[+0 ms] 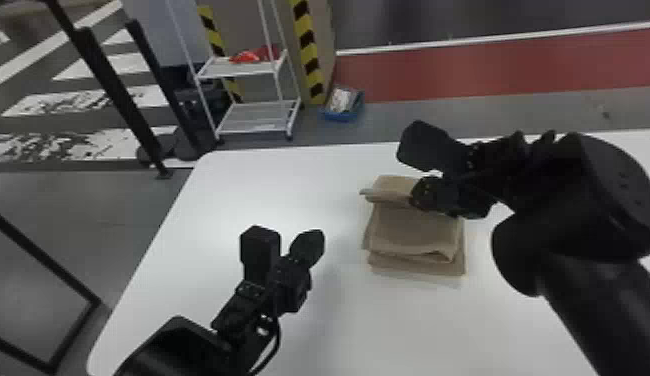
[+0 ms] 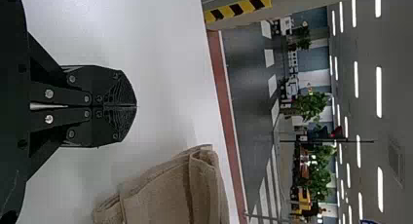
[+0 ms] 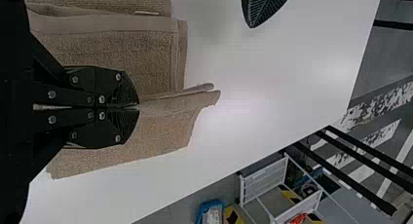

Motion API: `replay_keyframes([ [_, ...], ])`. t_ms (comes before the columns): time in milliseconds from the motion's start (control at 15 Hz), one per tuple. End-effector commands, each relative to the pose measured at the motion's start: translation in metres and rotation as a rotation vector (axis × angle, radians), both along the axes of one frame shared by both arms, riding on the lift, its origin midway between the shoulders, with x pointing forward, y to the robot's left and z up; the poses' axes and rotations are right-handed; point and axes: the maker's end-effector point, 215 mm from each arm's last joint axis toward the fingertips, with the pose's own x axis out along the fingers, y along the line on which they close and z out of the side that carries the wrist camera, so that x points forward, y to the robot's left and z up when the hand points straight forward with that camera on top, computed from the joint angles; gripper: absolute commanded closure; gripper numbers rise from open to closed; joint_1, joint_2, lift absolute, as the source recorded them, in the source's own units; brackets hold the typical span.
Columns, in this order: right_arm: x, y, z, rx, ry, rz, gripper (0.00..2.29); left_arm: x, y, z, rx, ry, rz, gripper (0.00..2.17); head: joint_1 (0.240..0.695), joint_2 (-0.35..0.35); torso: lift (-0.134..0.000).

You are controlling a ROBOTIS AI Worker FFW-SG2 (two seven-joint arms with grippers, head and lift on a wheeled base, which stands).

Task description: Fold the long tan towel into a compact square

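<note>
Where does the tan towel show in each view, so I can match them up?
Head view: the tan towel lies right of centre.
Left wrist view: towel beside the left gripper, partly cut off.
Right wrist view: towel on both sides of the right gripper, which pinches its fold.
Shared landmark: white table.

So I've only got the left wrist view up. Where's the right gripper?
Observer: Head view has the right gripper at the far part of the towel.

Operator: Holding anything?

Observer: Yes, it's shut on a raised ridge of the cloth, seen in the right wrist view.

Operator: And the towel's near edge, towards its right end?

Observer: Uneven: the lower layer sticks out past the upper one towards the robot.
</note>
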Motion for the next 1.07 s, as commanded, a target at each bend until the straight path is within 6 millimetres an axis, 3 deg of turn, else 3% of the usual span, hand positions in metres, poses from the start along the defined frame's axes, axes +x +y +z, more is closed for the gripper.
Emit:
replay_keyframes([
  [0, -0.001, -0.006, 0.004, 0.016, -0.001, 0.008, 1.69, -0.006, -0.034, -0.002, -0.023, -0.001, -0.056, 2.08, 0.695, 0.236, -0.125],
  [133, -0.002, -0.014, 0.004, 0.023, 0.005, 0.016, 1.69, -0.014, -0.071, -0.002, -0.054, 0.003, -0.104, 2.08, 0.695, 0.211, -0.125],
  [333, 0.001, -0.028, 0.006, 0.035, 0.009, 0.02, 1.69, -0.012, -0.119, 0.013, -0.097, -0.021, -0.162, 2.08, 0.695, 0.159, -0.125],
  [533, -0.002, -0.03, 0.005, 0.037, 0.017, 0.038, 1.69, -0.002, -0.148, 0.025, -0.11, -0.036, -0.194, 2.08, 0.695, 0.088, -0.125],
  [733, -0.003, -0.024, 0.011, 0.038, -0.004, 0.087, 1.69, -0.009, -0.155, -0.005, -0.063, 0.042, -0.189, 2.08, 0.695, 0.055, -0.125],
  [1000, -0.005, -0.023, 0.019, 0.062, -0.01, 0.13, 1.69, -0.019, -0.16, -0.028, -0.003, 0.097, -0.187, 2.08, 0.695, 0.055, -0.125],
])
